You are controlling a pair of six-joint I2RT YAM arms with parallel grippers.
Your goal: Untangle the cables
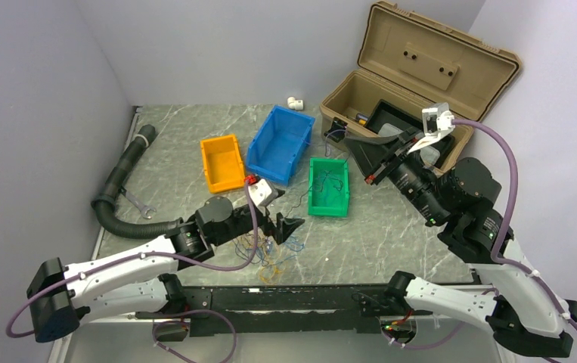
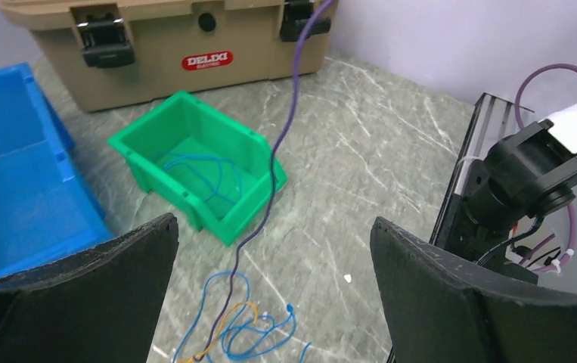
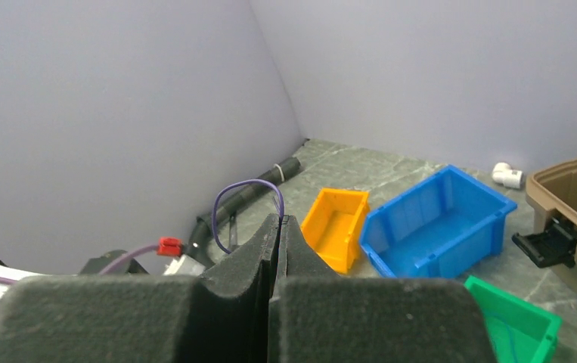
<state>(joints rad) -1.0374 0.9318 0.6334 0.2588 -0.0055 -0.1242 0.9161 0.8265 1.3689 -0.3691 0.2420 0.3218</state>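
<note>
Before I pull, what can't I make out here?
Cable tangle: cut by the left wrist view's bottom edge; left gripper covers part from above.
Purple cable: upper end leaves the left wrist view's top edge.
Its pinch point: hidden inside the shut right gripper, right wrist view.

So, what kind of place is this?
Probably a robot lab cell, not a real workshop: plain walls close in a small table, two arms are bolted at its edge, and bins, a toolbox and loose cables are laid out.
</note>
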